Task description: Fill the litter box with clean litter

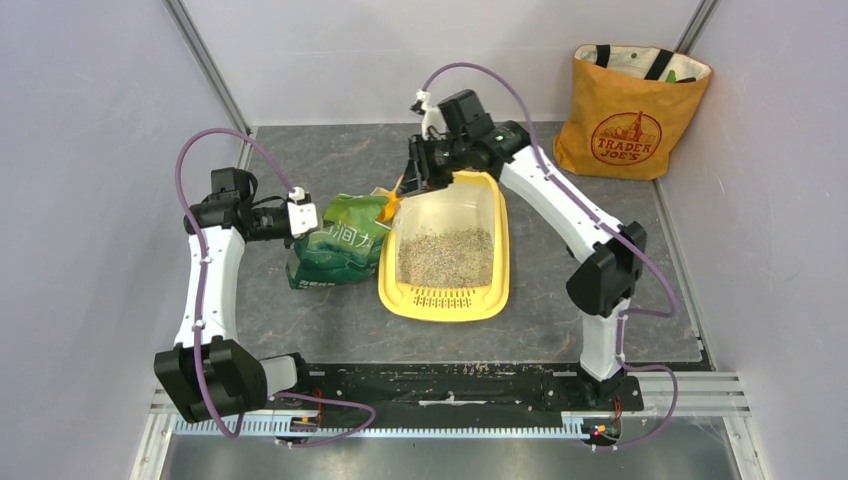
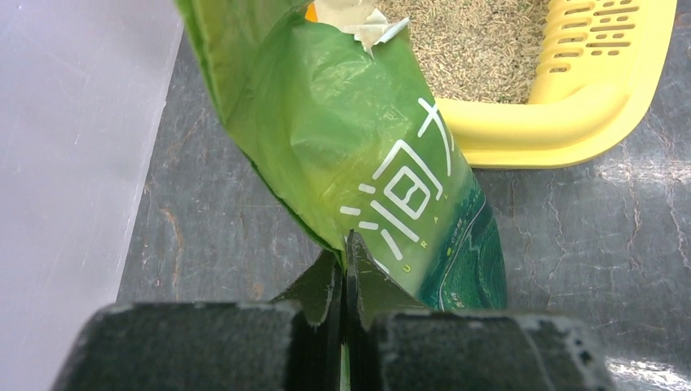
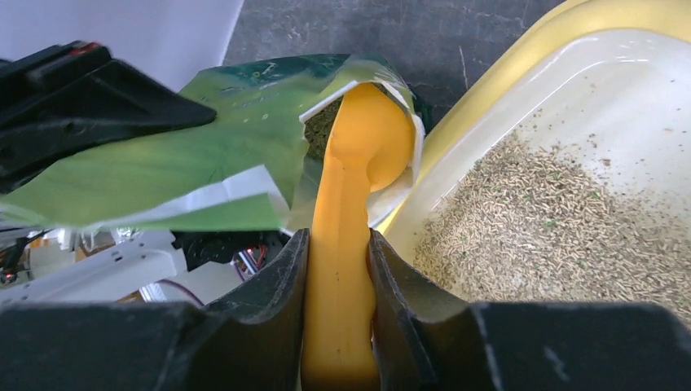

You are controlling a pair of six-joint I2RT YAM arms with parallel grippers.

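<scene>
Half the litter box [image 1: 445, 305], mid-surface [image 1: 330, 335], holds litter [image 1: 446, 257], loose and likely pourable. Left jaws pinch shut on the limp, crinkly bag [image 1: 335, 250] left of it; right jaws clamp the stiff scoop [image 3: 342, 244] by its handle, bowl in the bag's mouth.

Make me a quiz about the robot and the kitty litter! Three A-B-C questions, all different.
1. What colour is the litter box? A blue, B yellow, C red.
2. Where is the bowl of the scoop? A in the mouth of the green bag, B in the litter box, C in mid-air.
3. The left end effector is: A open, B shut on the green bag, C holding the scoop.
Answers: B, rim and grate are yellow; A, the bowl sits inside the torn opening; B, its jaws pinch the bag's edge.
</scene>
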